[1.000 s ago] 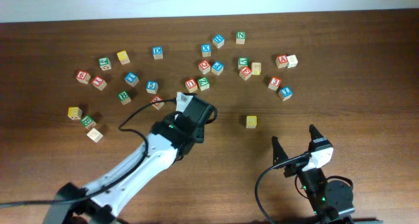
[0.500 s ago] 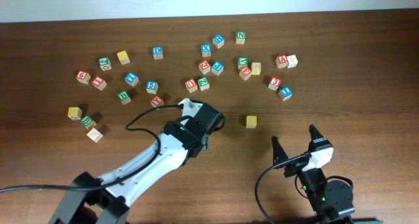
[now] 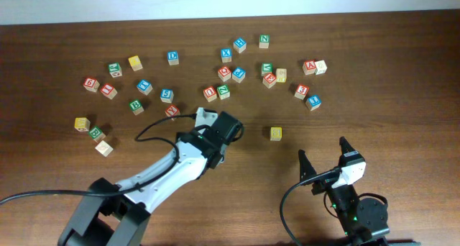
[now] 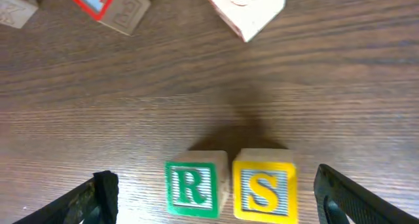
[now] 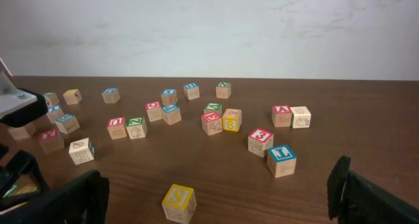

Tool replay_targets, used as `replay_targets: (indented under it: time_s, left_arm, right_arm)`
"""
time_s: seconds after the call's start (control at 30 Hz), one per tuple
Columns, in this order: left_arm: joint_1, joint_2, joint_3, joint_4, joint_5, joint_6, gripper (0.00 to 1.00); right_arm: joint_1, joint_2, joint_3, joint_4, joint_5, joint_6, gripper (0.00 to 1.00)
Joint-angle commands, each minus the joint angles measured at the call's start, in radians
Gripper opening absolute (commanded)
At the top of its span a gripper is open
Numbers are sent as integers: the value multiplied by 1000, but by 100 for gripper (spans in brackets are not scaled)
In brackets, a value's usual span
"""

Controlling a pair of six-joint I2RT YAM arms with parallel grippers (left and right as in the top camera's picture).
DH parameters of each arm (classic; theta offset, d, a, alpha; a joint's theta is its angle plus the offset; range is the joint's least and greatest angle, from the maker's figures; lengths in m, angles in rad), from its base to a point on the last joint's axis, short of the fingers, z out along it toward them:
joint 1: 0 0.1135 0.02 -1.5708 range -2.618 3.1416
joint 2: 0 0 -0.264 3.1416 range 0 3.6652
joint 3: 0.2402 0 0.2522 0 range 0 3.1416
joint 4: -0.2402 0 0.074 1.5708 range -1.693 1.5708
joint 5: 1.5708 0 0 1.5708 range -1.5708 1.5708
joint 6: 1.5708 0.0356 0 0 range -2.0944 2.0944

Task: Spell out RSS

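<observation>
In the left wrist view the green R cube (image 4: 191, 188) and a yellow S cube (image 4: 264, 190) stand side by side, touching, R on the left. My left gripper (image 4: 216, 201) is open around the pair, with one finger well clear on each side. In the overhead view the left gripper (image 3: 219, 131) covers both cubes. A second yellow S cube (image 3: 276, 133) stands alone to the right; it also shows as the S cube (image 5: 179, 203) in the right wrist view. My right gripper (image 3: 327, 158) hangs open to the right of it, holding nothing.
Several letter cubes lie scattered across the far half of the table, among them a green B cube (image 3: 136, 106) and yellow cubes (image 3: 135, 62) at the left. A red-lettered cube (image 4: 108, 4) and a plain-faced cube (image 4: 247, 8) sit just beyond the R and S pair.
The left arm has swung, its elbow moving right and away while the gripper stays over the same spot, and its jaws have opened. The right arm has not moved.
</observation>
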Motion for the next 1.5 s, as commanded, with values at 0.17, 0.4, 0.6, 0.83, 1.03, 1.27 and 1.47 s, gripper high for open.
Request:
replay_targets:
  time_s: [0.17,0.4,0.6,0.83,1.03,1.27,1.47]
  left_arm:
    - [7,35,19,-4,-10,-10,88]
    - [7,36,19,-18,-15,-10,87]
    - [7,36,19,-25,-19,-10,88]
    - [10,36,19,-28,-24,-10,87]
    - [46,36,19,-42,-21,-17,87]
    - [46,36,19,-43,2,-17,87]
    - [46,-26,45,-63,57,-17,87]
  right_arm:
    - [-8,-8,-5,-4,-8,3,98]
    - [-8,-8,-5,-4,-8,3,98]
    - [-8,-8,-5,-4,-8,3,98]
    - [-8,-8,-5,-4,-8,4,98]
    - [-8,-8,-5,-4,-8,3,98]
    - [-8,-8,-5,-4,-8,3,98]
    - [-8,-8,-5,-4,-8,3,98]
